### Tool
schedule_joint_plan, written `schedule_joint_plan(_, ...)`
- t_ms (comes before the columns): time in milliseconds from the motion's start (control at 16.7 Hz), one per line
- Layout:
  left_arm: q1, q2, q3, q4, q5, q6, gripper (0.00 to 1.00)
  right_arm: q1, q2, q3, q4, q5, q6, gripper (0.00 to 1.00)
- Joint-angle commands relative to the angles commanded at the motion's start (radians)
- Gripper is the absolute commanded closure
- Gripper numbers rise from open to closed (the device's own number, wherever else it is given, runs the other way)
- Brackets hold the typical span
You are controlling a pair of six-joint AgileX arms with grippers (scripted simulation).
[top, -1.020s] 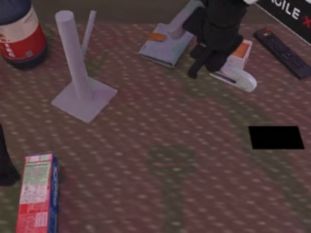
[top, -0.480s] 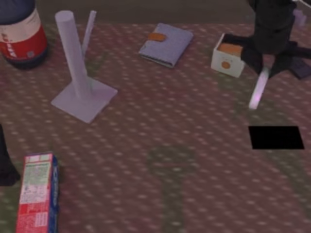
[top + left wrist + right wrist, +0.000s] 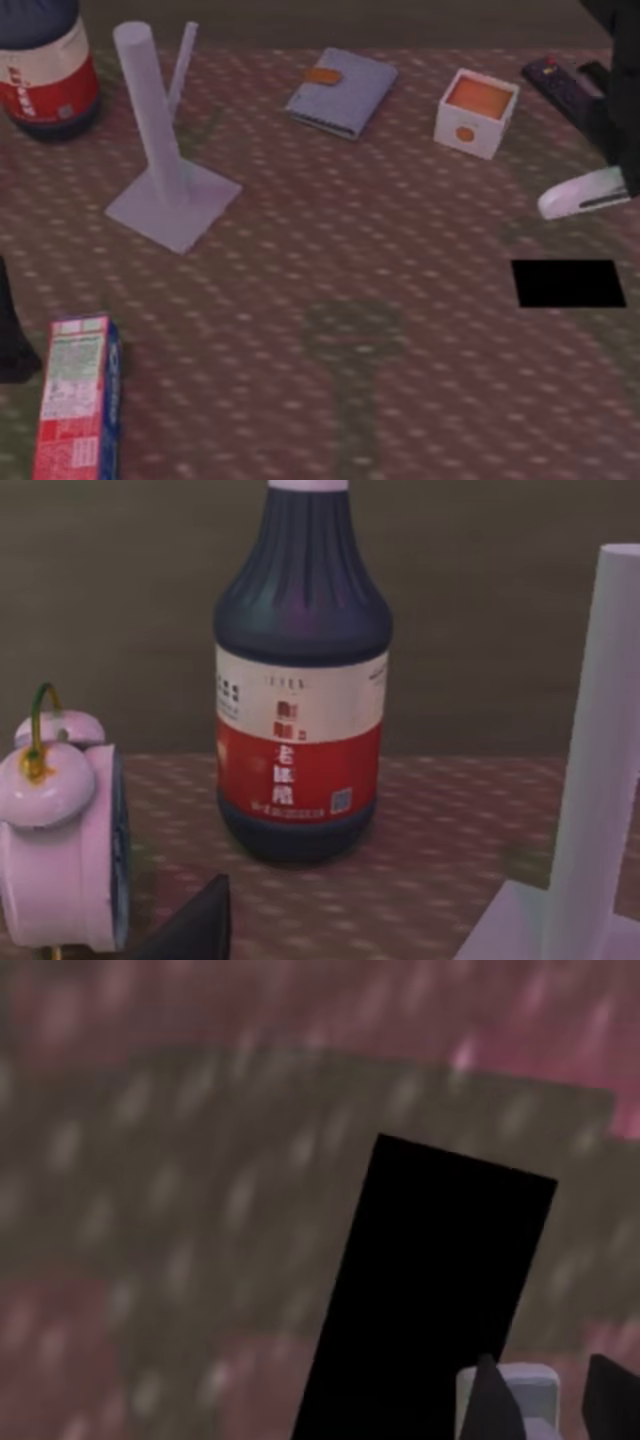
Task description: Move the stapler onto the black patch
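My right gripper (image 3: 545,1400), fingers closed on the white stapler (image 3: 583,192), holds it off the bench, with the black patch (image 3: 568,283) just below it.

Stapler (image 3: 583,192) behind black patch (image 3: 568,283), at table's right edge.

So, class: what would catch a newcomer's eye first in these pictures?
Probably the white stapler held by the right hand at the table's right edge, just beyond the black patch. Next, the tall white stand and the dark sauce bottle at far left.
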Motion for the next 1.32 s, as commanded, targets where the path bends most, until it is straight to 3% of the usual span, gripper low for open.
schedule_joint_plan(300, 0.000, 0.000, 0.000, 0.000, 0.000, 0.000, 0.00, -0.044, -0.050, -0.055, -0.020, -0.021, 0.215, 1.00)
schedule_joint_plan(780, 0.000, 0.000, 0.000, 0.000, 0.000, 0.000, 0.00, -0.042, -0.051, -0.073, -0.002, -0.022, 0.228, 1.00)
schedule_joint_plan(1320, 0.000, 0.000, 0.000, 0.000, 0.000, 0.000, 0.00, -0.018, -0.005, -0.371, 0.337, -0.027, 0.257, 1.00)
